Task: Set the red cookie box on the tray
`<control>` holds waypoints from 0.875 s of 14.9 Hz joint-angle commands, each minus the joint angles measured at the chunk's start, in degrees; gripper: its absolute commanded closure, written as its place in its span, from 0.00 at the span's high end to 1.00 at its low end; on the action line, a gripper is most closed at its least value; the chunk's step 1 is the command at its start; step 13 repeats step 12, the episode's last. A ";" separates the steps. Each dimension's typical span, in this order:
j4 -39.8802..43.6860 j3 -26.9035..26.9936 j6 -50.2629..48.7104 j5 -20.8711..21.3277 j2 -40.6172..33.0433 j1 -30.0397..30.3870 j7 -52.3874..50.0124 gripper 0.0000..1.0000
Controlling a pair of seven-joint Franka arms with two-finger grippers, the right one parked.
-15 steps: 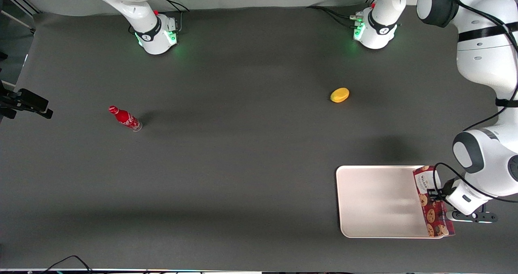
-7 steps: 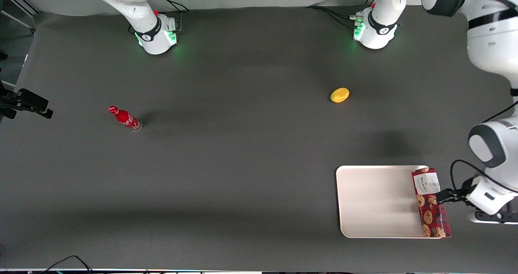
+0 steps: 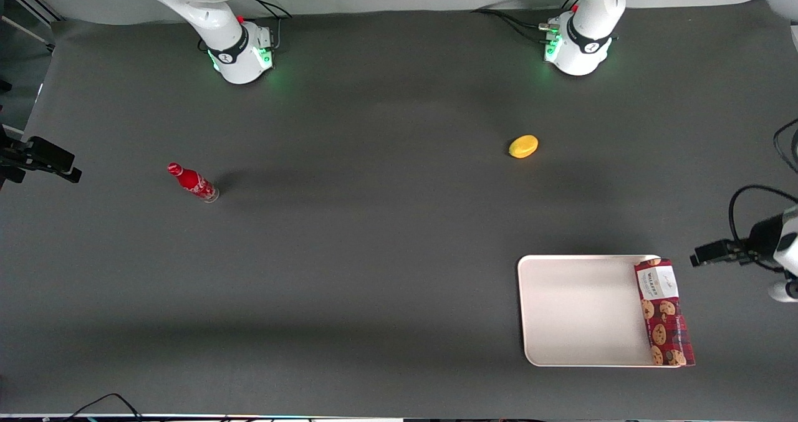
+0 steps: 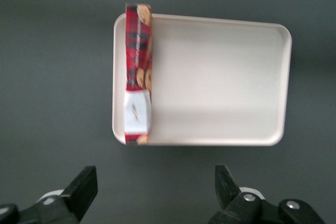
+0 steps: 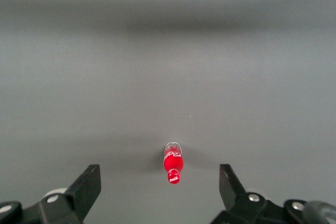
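Observation:
The red cookie box (image 3: pixel 664 313) lies flat along the tray's edge at the working arm's end, partly over the rim. Its white label end is farther from the front camera. The cream-white tray (image 3: pixel 580 310) is otherwise bare. My left gripper (image 3: pixel 703 260) is raised and clear of the box, off the tray toward the working arm's end of the table. In the left wrist view the gripper (image 4: pixel 155 179) is open and empty, and the box (image 4: pixel 137 72) and tray (image 4: pixel 220 77) lie apart from its fingers.
A yellow fruit (image 3: pixel 523 146) lies on the dark table, farther from the front camera than the tray. A small red bottle (image 3: pixel 192 182) stands toward the parked arm's end and also shows in the right wrist view (image 5: pixel 173 163).
My left gripper has let go of the cookie box and drawn back, up and away from the tray. The box has settled flat on the tray's edge.

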 commanded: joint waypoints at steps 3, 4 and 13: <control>-3.50 -3.83 -13.52 5.49 -14.05 -0.72 -8.57 1.00; -3.50 -3.83 -15.28 5.49 -15.72 -0.63 -8.31 1.00; -4.20 -3.83 -21.80 8.75 -23.47 -0.72 -3.47 1.00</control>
